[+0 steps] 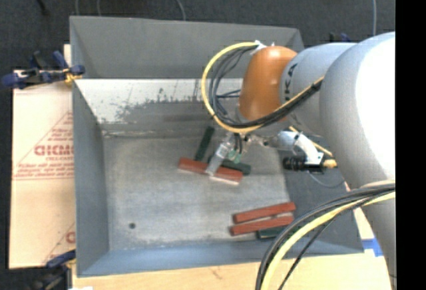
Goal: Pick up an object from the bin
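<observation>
1. Camera view looks down into the grey metal bin (86, 169). We see the arm coming in from the right, with its orange cover (265, 82) and a loop of yellow and black cables (212, 92) hanging over the middle of the bin.
2. Below that cover, the pincer (220, 162) sits low at the bin's centre, right in a little cluster of flat pieces on the floor.
3. How far open is it? Honestly, we can't tell. The silvery tip is partly tucked under the wrist, so wide or narrow is anybody's call. We can't make out anything gripped in it either.
4. The nearest thing is a long red-brown bar (228, 176), lying flat just under the tip and running roughly left to right with a slight tilt. The tip seems to meet its upper edge, but whether it's touching or just above, we can't say.
5. The red-brown piece just left of the tip is part of that same bar.
6. A dark green stick (205, 142) lies angled up and left of the pincer, towards the back wall. A dark green piece (239, 166) pokes out on the pincer's right, just beside the bar.
7. Well apart from that bunch, near the front right corner, a pair of red-brown bars (263, 213) lies side by side, touching, with a dark green strip (273, 233) just in front of them.
8. Over towards the front left there's a small dark speck (131, 225) on the floor.
</observation>
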Robot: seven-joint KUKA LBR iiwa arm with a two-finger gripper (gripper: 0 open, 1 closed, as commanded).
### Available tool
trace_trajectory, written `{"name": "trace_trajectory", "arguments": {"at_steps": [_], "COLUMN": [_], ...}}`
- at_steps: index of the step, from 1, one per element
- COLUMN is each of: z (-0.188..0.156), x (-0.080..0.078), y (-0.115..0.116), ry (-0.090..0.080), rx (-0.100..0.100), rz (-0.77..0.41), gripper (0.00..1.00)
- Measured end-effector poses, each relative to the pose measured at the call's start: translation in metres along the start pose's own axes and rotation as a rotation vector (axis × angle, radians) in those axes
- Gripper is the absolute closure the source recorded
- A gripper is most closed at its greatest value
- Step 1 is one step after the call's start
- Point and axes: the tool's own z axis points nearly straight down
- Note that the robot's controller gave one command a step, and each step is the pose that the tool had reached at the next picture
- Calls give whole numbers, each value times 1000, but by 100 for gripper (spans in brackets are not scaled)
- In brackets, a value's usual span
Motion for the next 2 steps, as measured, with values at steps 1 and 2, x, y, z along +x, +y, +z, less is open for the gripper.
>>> {"name": "trace_trajectory", "arguments": {"at_steps": [1,2], "z": [-12,-32], "x": [3,0], "y": [-2,-1], "ry": [4,-9], "rx": [4,-2], "rz": [-1,-1], "gripper": [100,100]}}
